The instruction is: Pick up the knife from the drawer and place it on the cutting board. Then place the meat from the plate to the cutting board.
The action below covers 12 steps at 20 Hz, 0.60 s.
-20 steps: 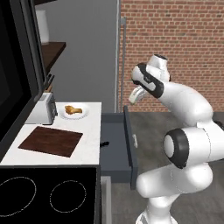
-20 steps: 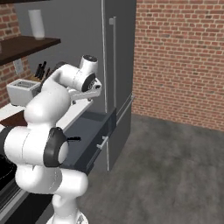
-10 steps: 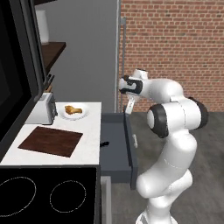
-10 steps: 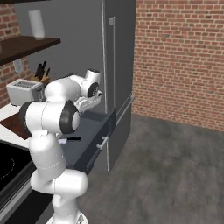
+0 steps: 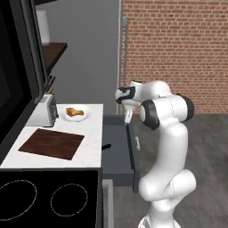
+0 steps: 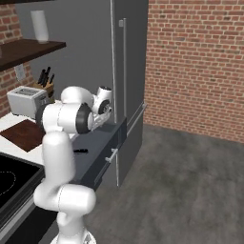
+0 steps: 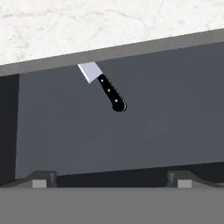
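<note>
I have the gripper (image 5: 128,119) wide open and empty above the pulled-out drawer (image 7: 131,144). The knife (image 7: 106,89) lies at the drawer's counter-side edge, blade partly hidden under the counter (image 5: 94,149). The meat (image 5: 74,111) sits on the plate (image 5: 85,117) beside the cutting board (image 5: 51,143).

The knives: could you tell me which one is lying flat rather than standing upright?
The knife in the open drawer lies flat, its blade partly under the counter. The others stand handle-up in the knife block beside the toaster.
</note>
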{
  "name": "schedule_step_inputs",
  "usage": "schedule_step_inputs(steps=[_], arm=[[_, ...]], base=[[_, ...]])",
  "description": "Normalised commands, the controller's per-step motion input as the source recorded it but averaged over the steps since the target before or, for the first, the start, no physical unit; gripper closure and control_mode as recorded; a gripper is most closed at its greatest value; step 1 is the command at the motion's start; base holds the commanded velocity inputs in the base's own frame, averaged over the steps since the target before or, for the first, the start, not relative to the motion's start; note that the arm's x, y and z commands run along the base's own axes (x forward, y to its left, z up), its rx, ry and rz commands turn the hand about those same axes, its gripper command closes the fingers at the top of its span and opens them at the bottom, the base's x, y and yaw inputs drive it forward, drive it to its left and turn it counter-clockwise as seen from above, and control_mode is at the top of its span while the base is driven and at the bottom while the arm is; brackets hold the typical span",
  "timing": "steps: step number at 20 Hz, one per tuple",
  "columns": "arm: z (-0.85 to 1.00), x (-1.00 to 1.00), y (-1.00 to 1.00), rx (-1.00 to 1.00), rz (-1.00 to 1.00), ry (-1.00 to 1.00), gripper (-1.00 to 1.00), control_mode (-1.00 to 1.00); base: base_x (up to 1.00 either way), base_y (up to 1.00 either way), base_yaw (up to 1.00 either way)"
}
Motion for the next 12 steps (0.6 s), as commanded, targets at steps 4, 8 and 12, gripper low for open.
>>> schedule_step_inputs(steps=[4, 8, 12], arm=[[-0.62, 0.24, 0.06, 0.0, 0.0, -0.12, -1.0, -1.0], [-0.65, 0.01, 0.0, 0.0, -0.03, -0.03, -1.0, -1.0], [-0.56, 0.0, 0.02, 0.0, -0.03, -0.02, -1.0, -1.0]], base=[[0.0, 0.0, 0.0], [0.0, 0.0, 0.0], [0.0, 0.0, 0.0]])
